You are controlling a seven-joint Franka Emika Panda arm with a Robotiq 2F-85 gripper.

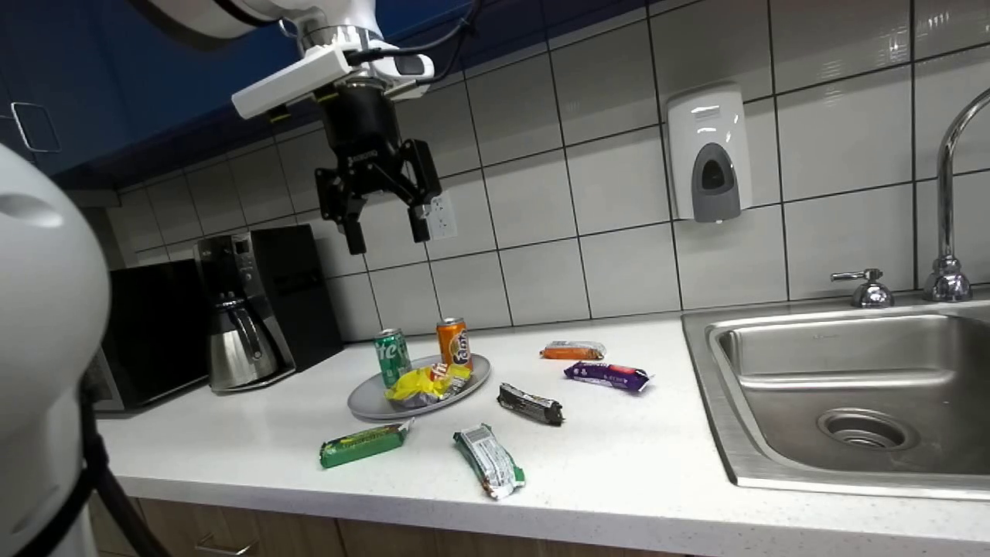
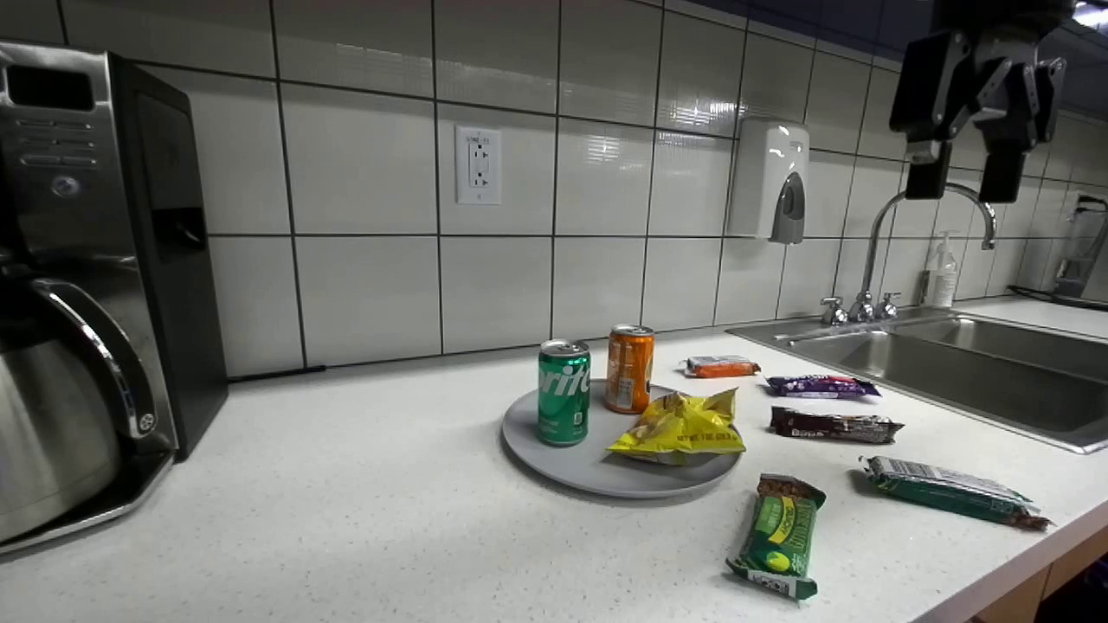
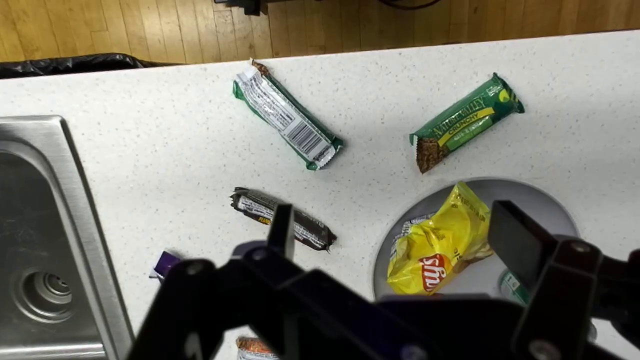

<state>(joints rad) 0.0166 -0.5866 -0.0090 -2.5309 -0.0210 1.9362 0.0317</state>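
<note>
- White tile wall (image 1: 619,182): forms the backdrop, its squares divided by dark lines.
- Counter (image 1: 603,464): pale and speckled, running along the foot of the wall.
- Robot arm (image 1: 46,340): white, extending over the counter.
- Sink (image 1: 731,418): steel, set into the counter, with a chrome tap (image 1: 944,209) at its back edge.
- Coffee maker (image 1: 282,294): black and steel, standing near the wall with a steel jug (image 1: 244,352) in its front.
- Plate (image 2: 563,467): grey and round, flat on the counter between the coffee maker and the sink.
- Claw (image 1: 387,233): black, raised well above the counter, its jaws spread wide apart with nothing in its hold. In the wrist view its fingers (image 3: 520,240) stand one in front of the dark bar (image 3: 311,227), the other in front of the plate and the edge of the chip bag (image 3: 440,240).
- Chip bag: yellow and crumpled, resting on the plate.
- Green can (image 2: 564,407) and orange can (image 2: 629,372): both upright on the plate near the bag, the green one nearer the coffee maker.
- Green bar (image 3: 467,120): on the counter, just beside the plate, between it and the front edge.
- Barcode bar (image 3: 287,117): on the counter near the same edge, its printed white side up.
- Dark bar, purple bar (image 2: 821,387) and orange bar (image 2: 720,369): in a loose row from the barcode bar toward the wall, the orange one nearest it.
</note>
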